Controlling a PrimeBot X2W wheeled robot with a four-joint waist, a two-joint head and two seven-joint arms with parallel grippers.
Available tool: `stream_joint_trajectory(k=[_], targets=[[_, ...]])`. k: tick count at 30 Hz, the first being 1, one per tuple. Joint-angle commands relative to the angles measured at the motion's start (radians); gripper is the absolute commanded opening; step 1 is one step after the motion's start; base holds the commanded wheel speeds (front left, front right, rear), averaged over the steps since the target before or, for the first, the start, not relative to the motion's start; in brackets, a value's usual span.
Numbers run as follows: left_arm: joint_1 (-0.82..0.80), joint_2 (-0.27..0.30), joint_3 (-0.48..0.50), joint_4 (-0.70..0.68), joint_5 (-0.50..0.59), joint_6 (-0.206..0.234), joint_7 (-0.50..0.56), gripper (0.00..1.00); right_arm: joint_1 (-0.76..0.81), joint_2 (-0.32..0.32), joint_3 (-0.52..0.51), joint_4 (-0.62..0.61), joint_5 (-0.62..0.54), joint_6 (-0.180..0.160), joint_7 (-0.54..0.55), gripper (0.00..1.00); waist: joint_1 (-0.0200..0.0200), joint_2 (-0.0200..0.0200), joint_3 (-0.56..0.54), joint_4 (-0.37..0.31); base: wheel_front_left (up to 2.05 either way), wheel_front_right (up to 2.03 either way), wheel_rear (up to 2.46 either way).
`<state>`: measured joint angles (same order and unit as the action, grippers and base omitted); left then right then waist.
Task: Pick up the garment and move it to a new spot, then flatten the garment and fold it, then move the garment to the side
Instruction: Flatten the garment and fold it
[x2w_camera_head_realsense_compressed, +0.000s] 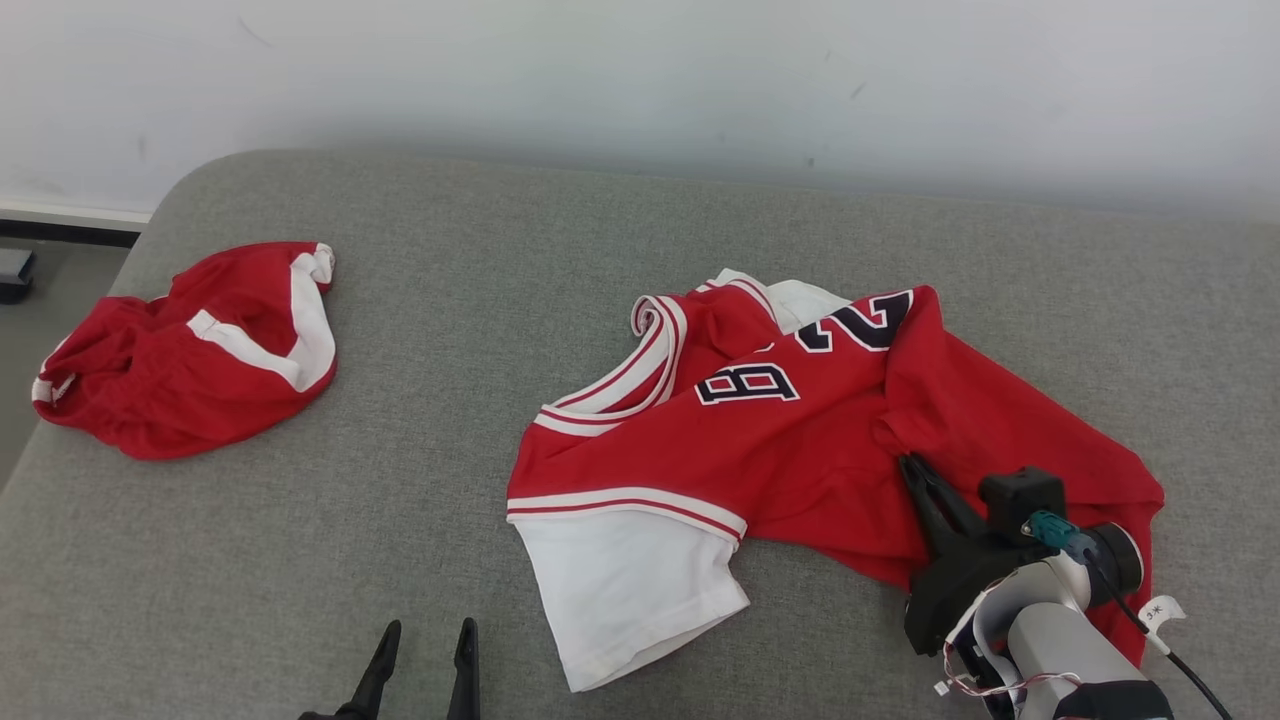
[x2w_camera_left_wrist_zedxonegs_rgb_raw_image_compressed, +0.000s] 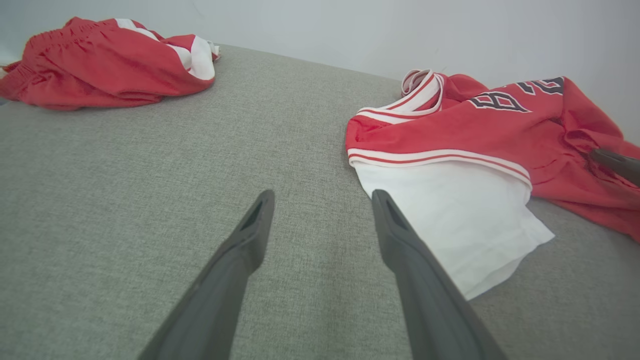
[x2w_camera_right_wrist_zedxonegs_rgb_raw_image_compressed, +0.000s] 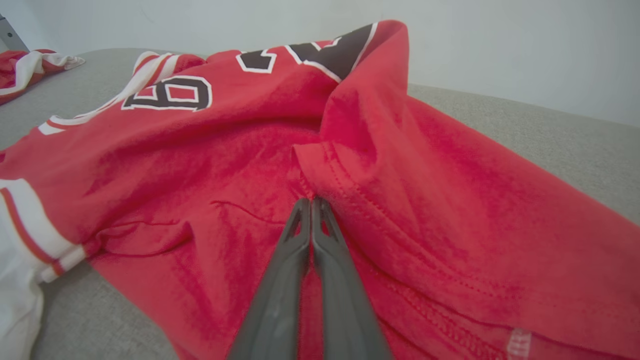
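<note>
Pick-up barely begun: right hand pinched shut on the crumpled red jersey.

Nearest, the left hand stands wide open over the bare grey cushioned surface, just beside the jersey's white sleeve; the right hand's fingers meet at a fold in the red body, apparently gripping cloth; the jersey lies rumpled right of centre, unlifted; moving, flattening, folding and setting aside all seem left to do; red shorts lie well apart, far left.

Plain indoor rm, maybe lab: grey fabric-covered table, bare white wall.
</note>
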<state>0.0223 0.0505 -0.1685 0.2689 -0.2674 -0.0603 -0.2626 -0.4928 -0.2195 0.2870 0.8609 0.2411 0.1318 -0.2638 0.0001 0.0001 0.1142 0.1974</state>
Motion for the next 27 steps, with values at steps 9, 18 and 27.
stream_joint_trajectory(k=[9,18,27], targets=[[0.029,0.000,0.012,0.000,-0.002,0.006,-0.003,1.00,0.122,-0.005,-0.040,-0.217,0.075,-0.002,-0.001,0.00,-0.0001,-0.0001,-0.037,-0.048,0.00,0.00,0.00],[0.034,0.000,0.002,-0.005,-0.003,0.007,-0.003,1.00,0.264,-0.062,-0.088,-0.528,0.219,-0.002,0.026,0.00,-0.0001,-0.0001,-0.053,-0.135,0.00,0.00,0.00],[0.034,0.000,-0.007,0.002,-0.008,0.007,-0.003,1.00,0.329,-0.107,-0.219,-0.817,0.275,-0.002,0.175,0.00,-0.0001,-0.0001,-0.059,-0.137,0.00,0.00,0.00]])
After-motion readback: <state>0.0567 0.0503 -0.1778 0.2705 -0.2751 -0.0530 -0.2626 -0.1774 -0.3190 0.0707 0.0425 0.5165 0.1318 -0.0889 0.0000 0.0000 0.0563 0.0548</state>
